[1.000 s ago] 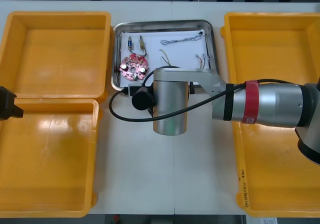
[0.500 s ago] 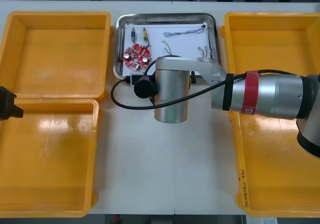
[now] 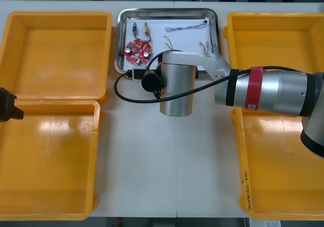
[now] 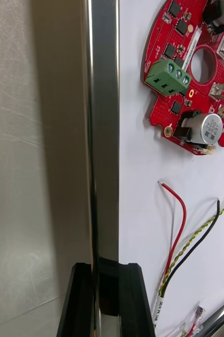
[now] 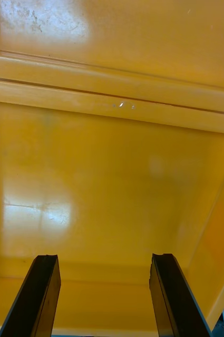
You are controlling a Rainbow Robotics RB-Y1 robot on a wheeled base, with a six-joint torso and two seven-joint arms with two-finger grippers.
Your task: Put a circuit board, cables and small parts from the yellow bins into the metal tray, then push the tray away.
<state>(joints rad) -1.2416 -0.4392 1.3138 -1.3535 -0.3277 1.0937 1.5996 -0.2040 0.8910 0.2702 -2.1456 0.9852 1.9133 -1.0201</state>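
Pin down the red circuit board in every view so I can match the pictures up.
Front view: the circuit board lies in the left part of the metal tray, just beyond the right arm's wrist.
Right wrist view: the board lies on the tray's white floor, beyond the right pincer, which is shut on the rim.
Left wrist view: the open left pincer hangs over a yellow bin.
Shared landmark: the tray's near rim.

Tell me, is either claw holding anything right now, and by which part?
The right gripper is clamped on the metal tray by its near rim, one finger on each side. The left gripper, open above a yellow bin, holds nothing.
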